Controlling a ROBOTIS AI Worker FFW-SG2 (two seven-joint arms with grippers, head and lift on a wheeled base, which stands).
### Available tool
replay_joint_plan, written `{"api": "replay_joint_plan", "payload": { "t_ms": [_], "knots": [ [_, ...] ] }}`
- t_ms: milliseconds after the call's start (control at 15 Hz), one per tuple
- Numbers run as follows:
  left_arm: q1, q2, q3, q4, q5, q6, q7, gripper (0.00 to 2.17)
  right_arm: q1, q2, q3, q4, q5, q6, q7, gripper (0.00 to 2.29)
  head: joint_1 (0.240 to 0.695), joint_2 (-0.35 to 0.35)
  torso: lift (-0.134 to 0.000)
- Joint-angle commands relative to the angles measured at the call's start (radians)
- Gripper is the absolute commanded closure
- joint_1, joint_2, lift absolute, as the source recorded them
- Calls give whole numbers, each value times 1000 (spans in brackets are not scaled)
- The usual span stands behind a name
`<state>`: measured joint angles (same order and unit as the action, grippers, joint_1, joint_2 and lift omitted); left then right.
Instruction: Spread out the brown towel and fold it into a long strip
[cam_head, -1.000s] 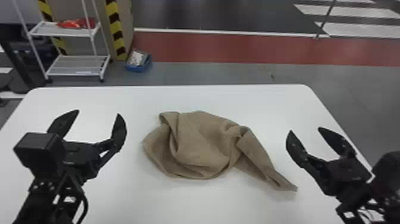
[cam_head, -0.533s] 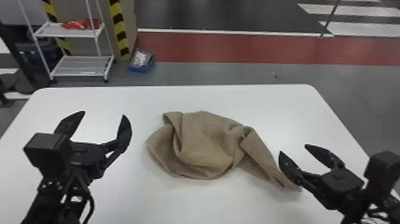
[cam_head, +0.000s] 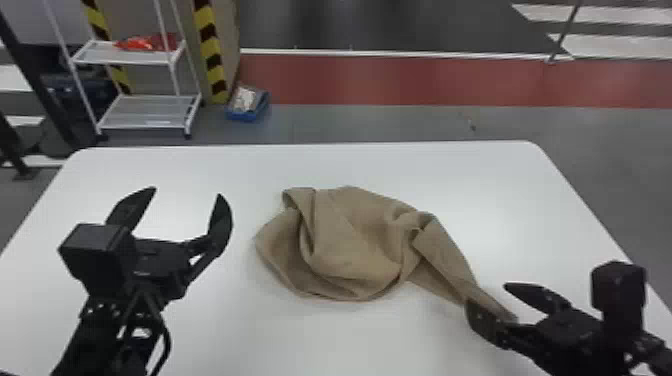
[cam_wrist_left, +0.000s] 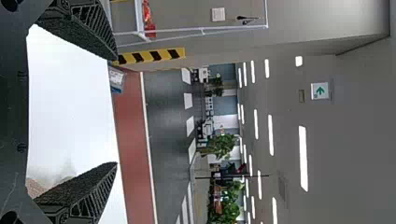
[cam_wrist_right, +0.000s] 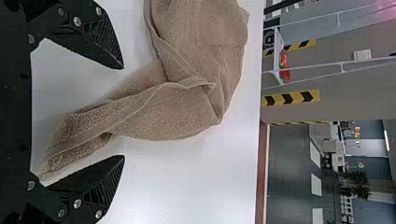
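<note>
Your right gripper (cam_head: 487, 294) has its two fingers parted, with nothing clenched; the narrow tail of the towel (cam_head: 350, 240) runs into the gap between them. Whether either finger touches the cloth, you can't tell from here. Your left gripper (cam_head: 186, 192) is parted and empty too, over the table (cam_head: 250, 340) to the left of the towel. The towel itself lies bunched near the middle of the table, its tail slanting toward your right gripper.

You look to be at the spreading step, lining up for a first grasp; folding comes after. Next, you'd want to close the right fingers on that tail, lift a little and draw the bunch open. Watch that you don't pinch several layers together.

Counting up, you have two grippers, one towel and one table, and beyond it one white rack (cam_head: 150, 117) and one blue box (cam_head: 245, 118) on the floor.
</note>
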<state>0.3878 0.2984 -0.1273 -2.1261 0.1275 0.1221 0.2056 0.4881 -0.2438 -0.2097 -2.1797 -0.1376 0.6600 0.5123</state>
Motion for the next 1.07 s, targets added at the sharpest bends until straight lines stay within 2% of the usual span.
{"api": "replay_joint_plan", "payload": {
  "t_ms": [0, 267, 400, 533, 667, 733, 800, 1000],
  "knots": [
    [0, 1, 0, 0, 0, 0, 0, 76, 1, 3, -2, -8, 23, 27, -1, 289, 695, -51, -125],
    [0, -1, 0, 3, 0, 0, -2, 76, 0, 12, -5, -9, 69, 76, -1, 292, 695, -61, -125],
    [0, -1, 0, 3, 0, 0, -2, 76, 0, 12, -10, -11, 70, 88, 0, 410, 695, -69, -125],
    [-1, 1, 0, 3, 0, 0, -2, 76, -5, 12, -11, -14, 69, 103, 5, 724, 695, -73, -125],
    [-1, 1, 0, 3, 0, 0, -2, 76, -16, 15, -13, -14, 65, 116, 15, 1355, 695, -75, -125],
    [0, 1, 0, 3, 0, 0, -2, 76, -22, 15, -13, -15, 65, 128, 26, 1571, 695, -74, -125],
    [0, 2, 2, 3, 0, 0, 0, 76, -23, 18, -11, -22, 65, 137, 31, 1683, 695, -72, -125],
    [2, 4, 3, 5, 0, -3, 2, 76, -28, 28, -2, -35, 64, 134, 35, 1686, 695, -62, -125]
  ]
}}
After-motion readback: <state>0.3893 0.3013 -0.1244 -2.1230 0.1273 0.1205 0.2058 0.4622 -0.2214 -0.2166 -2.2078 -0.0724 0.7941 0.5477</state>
